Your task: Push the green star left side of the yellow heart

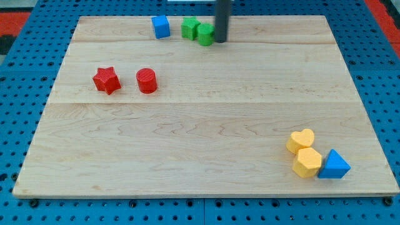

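Observation:
Two green blocks sit touching near the view's top edge of the wooden board. The left one looks angular, like the green star. The right one looks rounder. My tip is right beside the rounder green block, on its right side. The yellow heart lies far off at the view's bottom right.
A blue cube stands just left of the green blocks. A red star and a red cylinder lie at the view's left. A yellow hexagon and a blue triangle sit just below the heart.

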### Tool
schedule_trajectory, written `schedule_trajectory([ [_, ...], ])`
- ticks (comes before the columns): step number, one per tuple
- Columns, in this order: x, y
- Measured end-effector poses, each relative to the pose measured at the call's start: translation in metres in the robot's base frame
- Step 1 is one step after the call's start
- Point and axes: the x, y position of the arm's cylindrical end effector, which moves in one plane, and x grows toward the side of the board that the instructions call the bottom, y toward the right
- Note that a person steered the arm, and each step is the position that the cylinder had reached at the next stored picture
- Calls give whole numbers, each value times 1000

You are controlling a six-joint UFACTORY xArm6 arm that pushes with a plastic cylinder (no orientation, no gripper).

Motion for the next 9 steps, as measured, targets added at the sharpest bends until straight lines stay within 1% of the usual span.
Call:
schedule_trajectory([
  [1, -27, 55],
  [2, -56, 29],
  [3, -70, -45],
  [4, -45, -120],
  [5, 15, -98],
  [6, -15, -136],
  [7, -38, -144],
  [8, -4, -75],
  [9, 12, -41],
])
